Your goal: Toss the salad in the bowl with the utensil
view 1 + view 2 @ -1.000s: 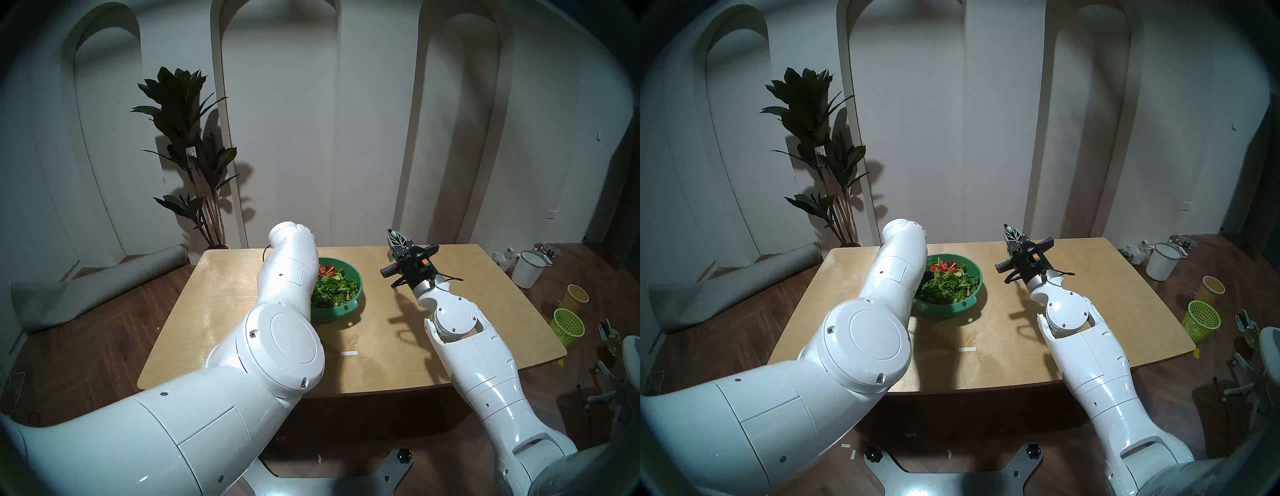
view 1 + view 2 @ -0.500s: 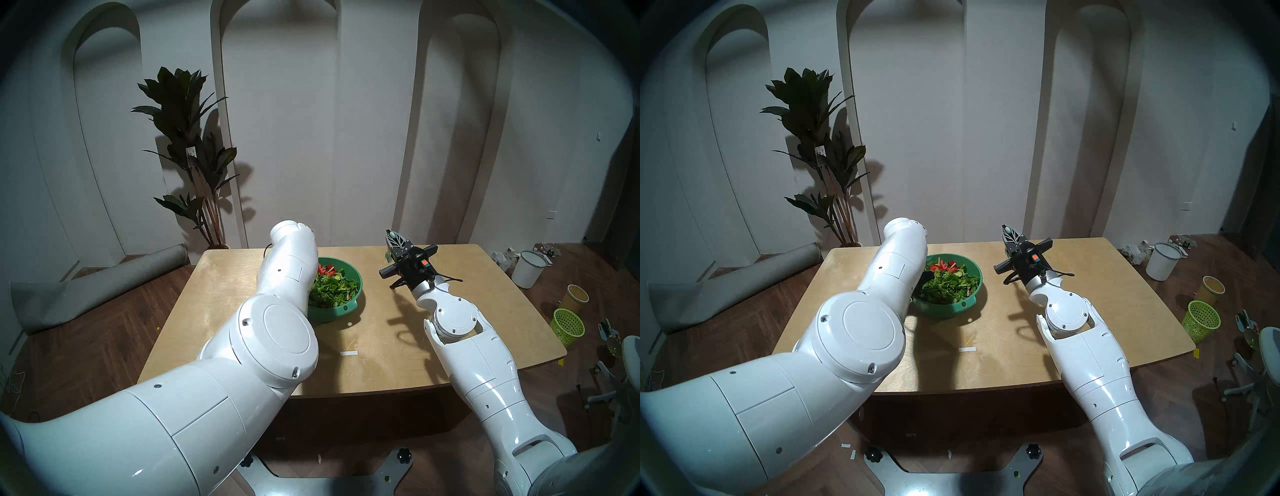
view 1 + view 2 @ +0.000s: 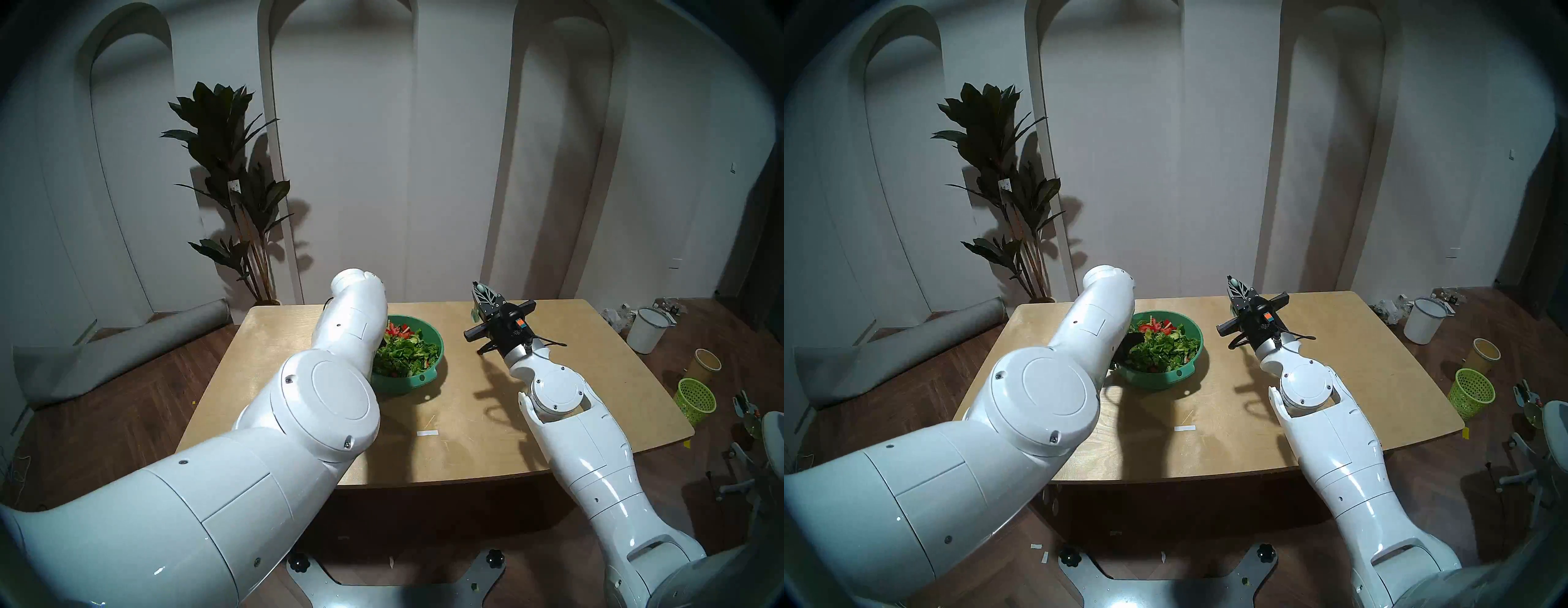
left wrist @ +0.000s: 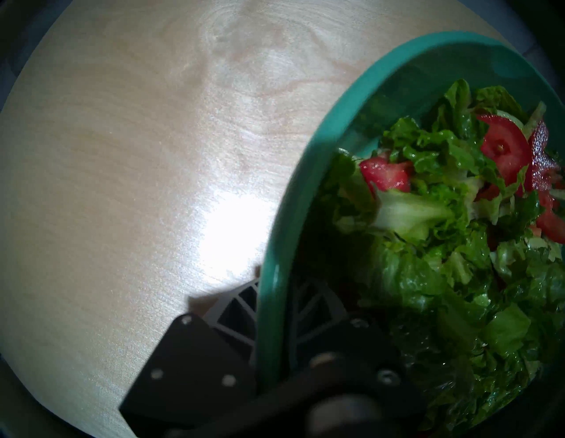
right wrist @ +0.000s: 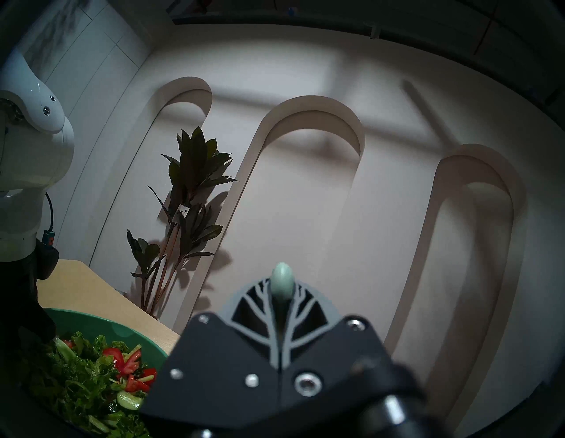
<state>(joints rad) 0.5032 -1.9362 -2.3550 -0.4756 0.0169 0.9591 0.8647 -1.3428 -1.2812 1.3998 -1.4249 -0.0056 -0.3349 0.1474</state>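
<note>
Firmly pinched: bowl (image 4: pixel 272 306) in left hand (image 4: pixel 275 293)

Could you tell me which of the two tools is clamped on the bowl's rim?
The left tool, straddling the bowl rim; the right tool holds the spoon aloft.

Wooden table (image 3: pixel 488 424) bearing green bowl (image 3: pixel 418 380)

Smooth plastic bowl (image 3: pixel 432 373) on a pale wood table (image 3: pixel 551 382) with sheen.
</note>
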